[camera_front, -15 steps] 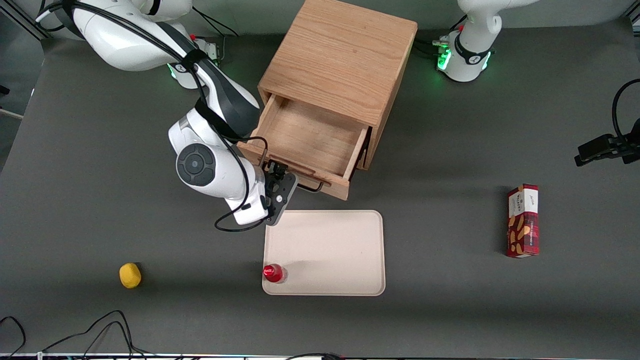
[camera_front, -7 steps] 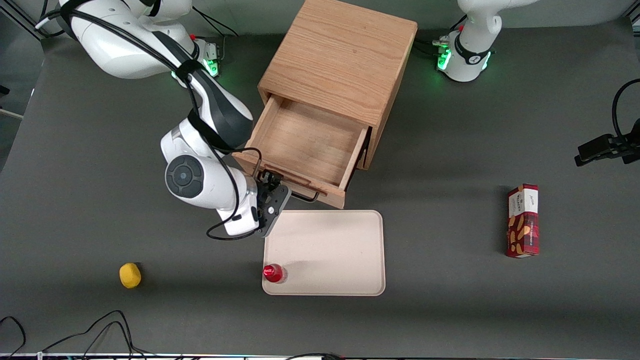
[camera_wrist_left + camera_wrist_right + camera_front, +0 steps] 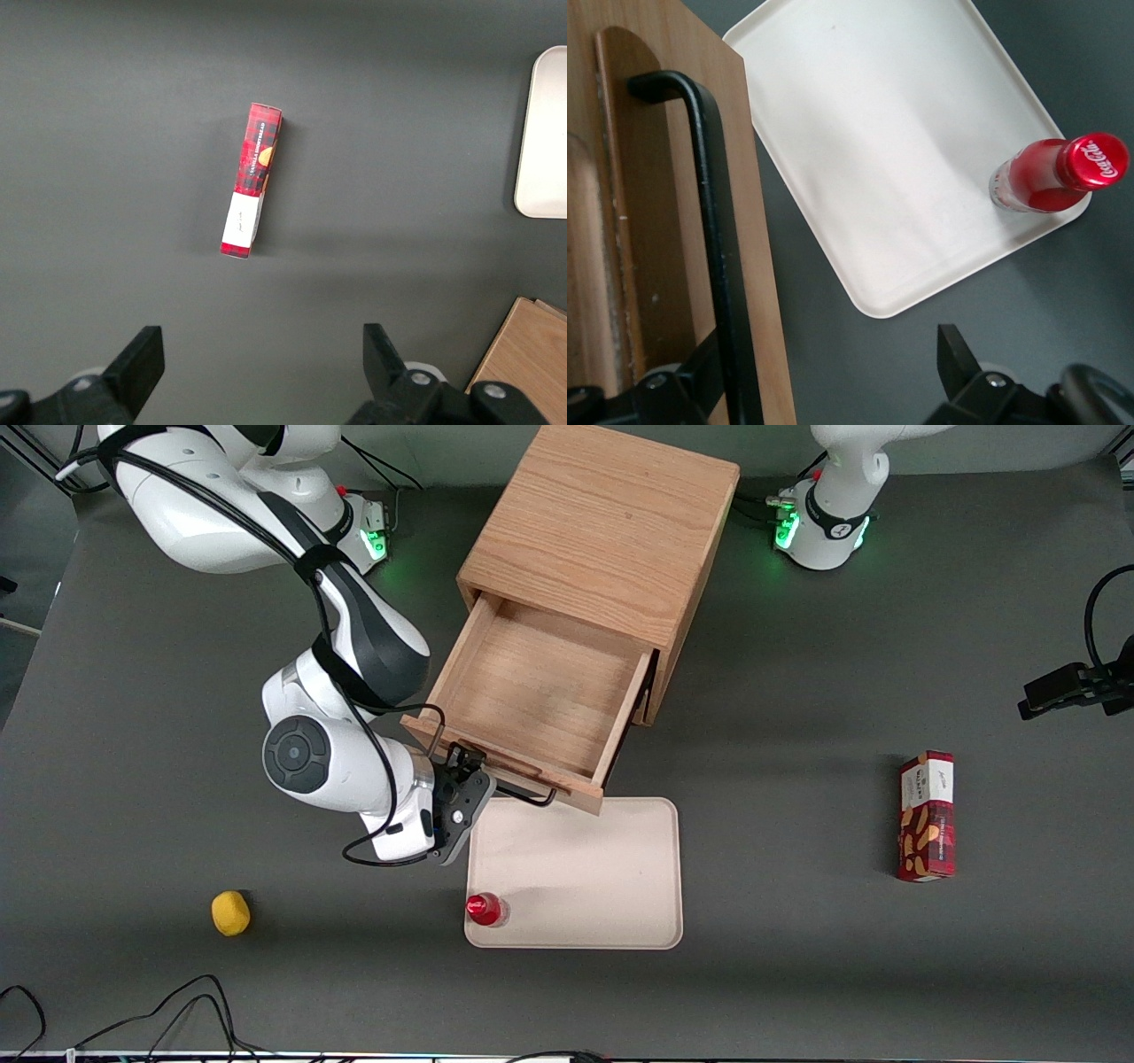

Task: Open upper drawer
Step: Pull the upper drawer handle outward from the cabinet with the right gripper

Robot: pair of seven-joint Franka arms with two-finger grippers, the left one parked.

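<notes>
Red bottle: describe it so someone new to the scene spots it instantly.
Start at the wooden cabinet with its upper drawer pulled out; the gripper sits at the drawer's black handle. Nearer the front camera lies a cream tray. The red bottle stands upright in the tray's corner nearest the yellow object, the only thing on the tray.

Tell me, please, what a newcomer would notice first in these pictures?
First, the upper drawer, pulled well out of the wooden cabinet and showing a bare tray, its front overhanging the cream tray. The pincer sits at the black wire handle. A red bottle stands in the tray's corner.
</notes>
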